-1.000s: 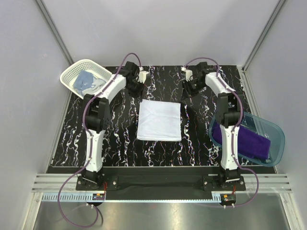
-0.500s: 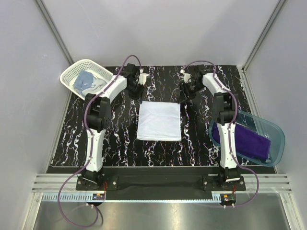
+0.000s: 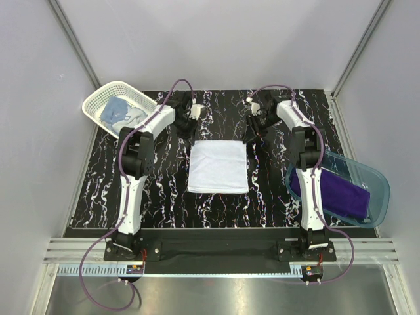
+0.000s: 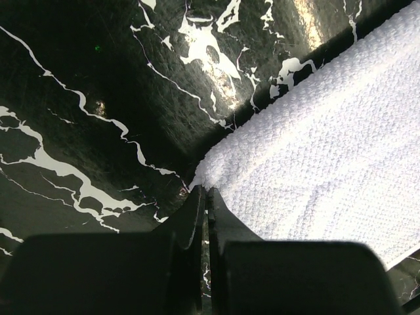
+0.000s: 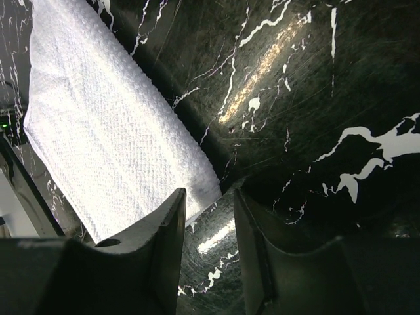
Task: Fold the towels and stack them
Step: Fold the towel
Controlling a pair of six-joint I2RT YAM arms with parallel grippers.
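White towel [image 3: 218, 167] flat on desk [image 3: 164, 190]: one corner at tips of left gripper [image 4: 205, 197], pressed together, perhaps pinching it; another just ahead of spread right gripper [image 5: 209, 197].

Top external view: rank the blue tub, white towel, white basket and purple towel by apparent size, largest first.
1. blue tub
2. white towel and white basket: too alike to rank
3. purple towel, partly hidden behind the right arm

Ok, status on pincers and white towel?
Left pincer shut at a far corner of white towel. Right pincer open at other far corner. Nothing blocking.
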